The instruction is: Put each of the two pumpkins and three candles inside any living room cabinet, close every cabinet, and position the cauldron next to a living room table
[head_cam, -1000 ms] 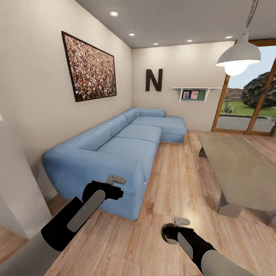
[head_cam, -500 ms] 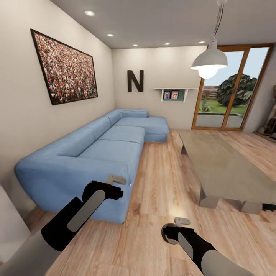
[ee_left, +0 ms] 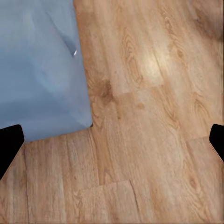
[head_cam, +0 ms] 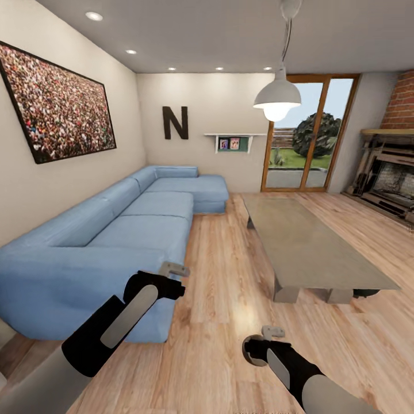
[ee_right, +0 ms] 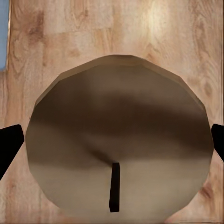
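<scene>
Grey-beige candle (ee_right: 116, 144) sits between the right gripper's (head_cam: 260, 349) fingers; whether they clamp it cannot be told. Left gripper (ee_left: 112, 140) spread apart above floor (ee_left: 149, 116). Sofa (head_cam: 115, 230) at ten o'clock, table (head_cam: 310, 241) at one o'clock.

My head camera sits high, facing forward and slightly down the room: blue sofa (head_cam: 109, 230) on my left, low table (head_cam: 310, 244) ahead right, glass doors (head_cam: 302, 135) far off. My left wrist camera looks straight down, well above the wood floor (ee_left: 149, 140), catching the sofa's corner (ee_left: 42, 70), shared with the head view. My right wrist camera looks down, close on a round candle top (ee_right: 116, 144) over the same floor.
</scene>
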